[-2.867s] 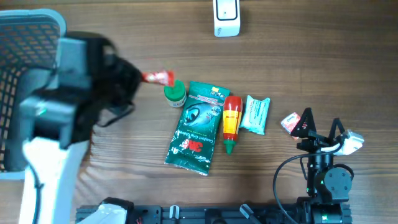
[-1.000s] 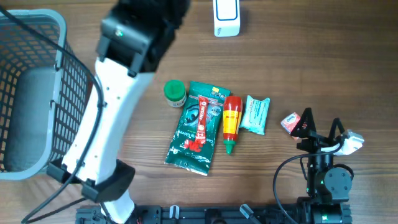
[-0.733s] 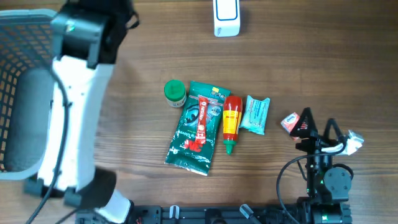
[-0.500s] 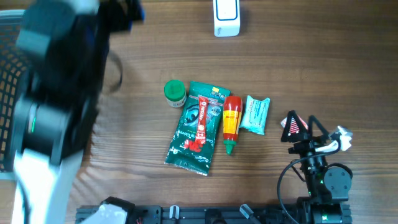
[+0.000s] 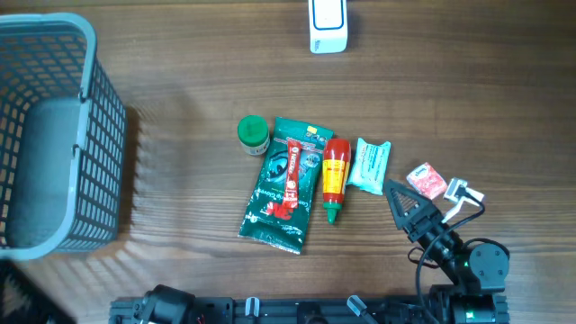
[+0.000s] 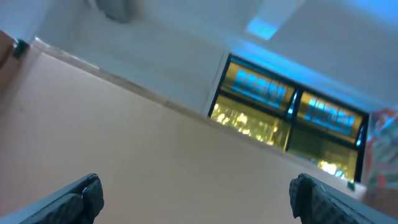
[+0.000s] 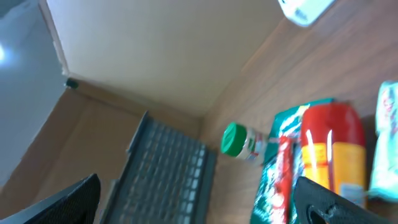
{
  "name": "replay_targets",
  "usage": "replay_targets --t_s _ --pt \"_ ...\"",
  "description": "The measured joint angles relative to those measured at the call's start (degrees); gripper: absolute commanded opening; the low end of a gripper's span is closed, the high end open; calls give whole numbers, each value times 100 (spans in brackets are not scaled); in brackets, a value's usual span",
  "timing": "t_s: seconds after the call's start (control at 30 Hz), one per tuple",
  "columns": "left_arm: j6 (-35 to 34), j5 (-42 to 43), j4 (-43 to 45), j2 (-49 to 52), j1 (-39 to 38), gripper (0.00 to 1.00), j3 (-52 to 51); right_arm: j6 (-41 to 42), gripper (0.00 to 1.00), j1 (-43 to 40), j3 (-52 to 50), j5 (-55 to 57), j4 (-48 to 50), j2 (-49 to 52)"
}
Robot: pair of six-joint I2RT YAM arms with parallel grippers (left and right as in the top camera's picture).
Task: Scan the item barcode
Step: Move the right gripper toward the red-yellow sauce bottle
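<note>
The wooden tabletop (image 5: 198,72) carries a grey basket (image 5: 108,135) on its left and the white scanner (image 5: 327,25) at the far edge. My right tool (image 5: 429,193) is spread wide, gripping nothing, with a small red sachet (image 5: 427,180) showing beside its fingers from above. My left tool (image 6: 199,199) is spread too, pointing up at a wall. Leftward from the right tool lie a teal packet (image 5: 369,166), a red sauce bottle (image 5: 335,178), a green pouch (image 5: 270,211) with a red stick pack (image 5: 292,175) on it, and a green-capped jar (image 5: 254,135), all well apart from the scanner.

White scanner (image 5: 328,25) at far edge of table (image 5: 180,99); red stick packet (image 5: 292,176) flat, lengthwise atop green pouch (image 5: 268,214).
</note>
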Motion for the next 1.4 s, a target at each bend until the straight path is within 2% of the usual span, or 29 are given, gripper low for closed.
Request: replay_targets --t_s 0.17,0.33,0.5,0.57,0.63,0.7,0.77,0.93,1.0,1.17,1.3,1.4 --pt "-26 -260 103 -136 0 100 -24 544 100 0 0 -448 -4 0" --pt "50 -507 7 50 46 100 -103 -92 100 0 0 -1123 -138 2" --pt "103 -302 -122 79 1064 100 -122 -476 99 0 0 -1403 -188 474" --pt "105 28 -407 28 1858 100 -129 -907 99 4 120 -1248 -717 1062" --pt "11 400 -448 -63 2223 100 -131 -1408 99 7 463 -872 -1676 1576" --pt "-155 890 -437 -247 2258 100 -133 -2031 99 9 1102 -256 -2863 2229" --pt "-247 1217 -446 -463 2223 100 -133 -2621 99 9 1902 389 -3622 2852" --pt "-332 1473 -645 -1080 2321 100 -133 -3318 99 9 3818 1449 -4697 4065" --pt "-337 1537 -866 -1425 2409 100 -26 -3405 99 9 4179 1722 -4983 4400" --pt "-334 1436 -837 -1473 2500 100 31 -3432 100 9 4411 2146 -5272 4835" --pt "-345 879 -433 -1473 2551 100 17 -3300 100 9 4415 2216 -4883 4837" --pt "-358 216 -455 -1473 2551 100 22 -3303 100 55 4415 2282 -4835 4846"
